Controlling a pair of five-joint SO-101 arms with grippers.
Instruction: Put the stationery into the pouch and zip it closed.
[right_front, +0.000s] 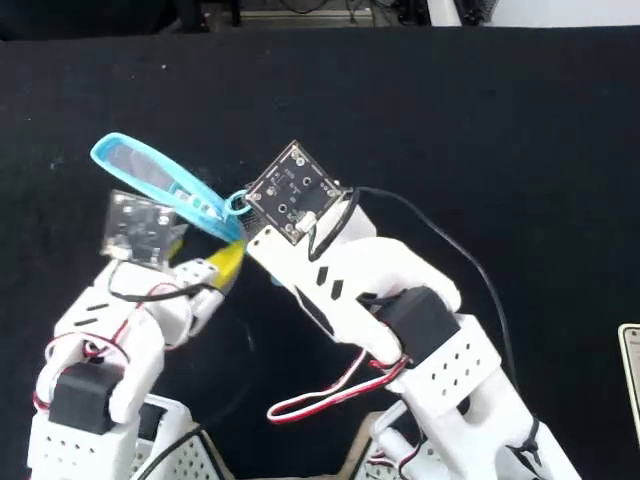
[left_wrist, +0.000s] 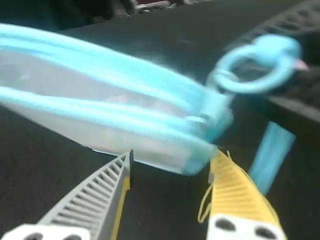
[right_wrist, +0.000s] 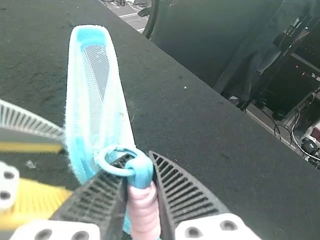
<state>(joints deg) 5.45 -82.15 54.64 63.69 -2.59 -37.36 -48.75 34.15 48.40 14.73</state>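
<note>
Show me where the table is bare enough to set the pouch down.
Bare black tabletop runs from the translucent sky-blue mesh pouch to the far and right edges. It is crowded where left hand and right hand meet at the pouch's ring end.

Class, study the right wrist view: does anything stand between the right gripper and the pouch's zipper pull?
Nothing visible stands between them. The right gripper already has its jaws closed on either side of the zipper pull, at one end of the blue pouch.

Black table (right_front: 450, 120), pale object (right_front: 631, 365) at edge
</note>
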